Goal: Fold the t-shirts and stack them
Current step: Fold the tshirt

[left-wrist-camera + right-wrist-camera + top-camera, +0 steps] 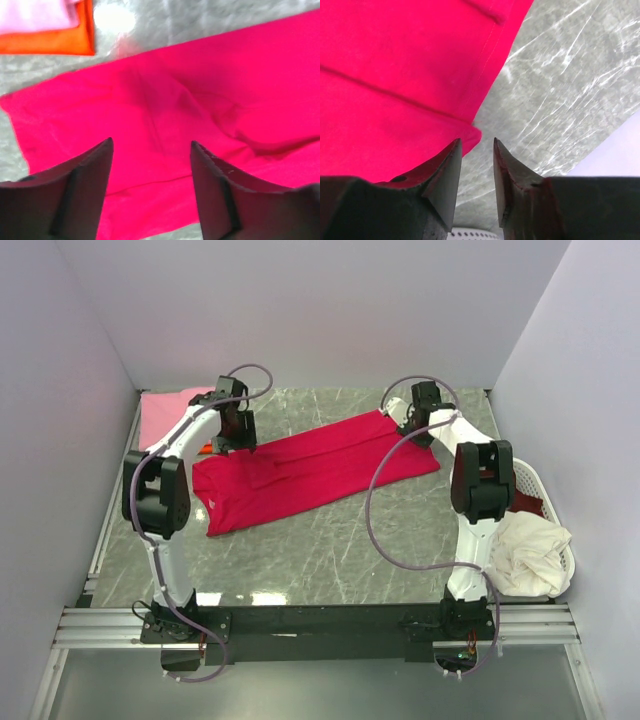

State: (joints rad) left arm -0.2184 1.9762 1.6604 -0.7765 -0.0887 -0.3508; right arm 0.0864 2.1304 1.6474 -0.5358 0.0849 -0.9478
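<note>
A crimson red t-shirt (310, 470) lies spread on the grey marble table, slanting from front left to back right. It fills most of the left wrist view (200, 100) and the left half of the right wrist view (395, 75). My left gripper (235, 435) is open above the shirt's back left edge, with nothing between its fingers. My right gripper (413, 430) is open, its jaws a small gap apart, just beside the shirt's front right corner, holding nothing. A folded pink shirt (170, 410) lies on an orange one (50, 42) at the back left.
A white oval plastic basket (545, 530) stands at the right edge, holding a cream shirt (525, 545) and a maroon one (525, 502). White walls enclose the table on the left, back and right. Bare marble (330, 540) shows in front of the red shirt.
</note>
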